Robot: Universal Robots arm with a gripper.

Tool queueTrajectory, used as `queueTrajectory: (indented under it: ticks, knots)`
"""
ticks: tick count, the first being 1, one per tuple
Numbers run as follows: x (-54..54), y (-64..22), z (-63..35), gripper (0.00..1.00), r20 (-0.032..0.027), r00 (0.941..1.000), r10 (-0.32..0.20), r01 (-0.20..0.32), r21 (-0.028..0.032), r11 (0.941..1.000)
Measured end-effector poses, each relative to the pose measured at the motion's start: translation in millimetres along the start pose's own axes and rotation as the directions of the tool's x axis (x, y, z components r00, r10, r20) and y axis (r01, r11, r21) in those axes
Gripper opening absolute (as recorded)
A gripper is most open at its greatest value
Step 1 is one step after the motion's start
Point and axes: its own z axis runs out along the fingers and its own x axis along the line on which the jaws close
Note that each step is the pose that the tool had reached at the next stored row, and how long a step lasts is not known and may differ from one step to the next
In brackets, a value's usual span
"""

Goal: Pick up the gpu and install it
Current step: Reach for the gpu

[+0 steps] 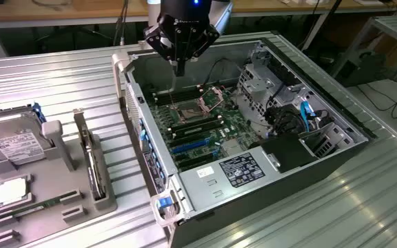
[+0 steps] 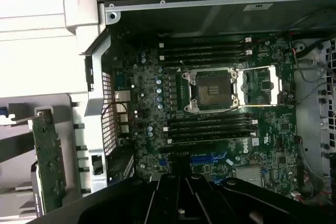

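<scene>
The claw [image 1: 179, 70] hangs over the open computer case [image 1: 254, 206], its fingers pressed together with nothing between them. Beneath it lies the motherboard [image 1: 198, 129] with its processor socket [image 1: 184, 110] uncovered. The gpu [image 1: 88, 155] stands on edge in a grey holder [image 1: 105, 199] on the counter [image 1: 60, 77], at the exterior view's left, well apart from the claw and near a hard drive [image 1: 12, 144]
</scene>
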Motion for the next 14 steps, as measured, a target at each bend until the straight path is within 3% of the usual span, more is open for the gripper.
queueTrajectory:
  ticks: [2, 5, 14]
  knots:
    - [2.2, -0.2, -0.1, 0.11, 0.0000, 1.0000, 0.000, 0.000, 0.0001, 1.0000]
    - [14.8, -1.1, -0.4, 0.11, 0.0000, 1.0000, 0.000, 0.000, 0.0000, 1.0000]
    - [22.9, -1.7, -0.5, 0.11, 0.0000, 1.0000, 0.000, 0.000, 0.0001, 1.0000]
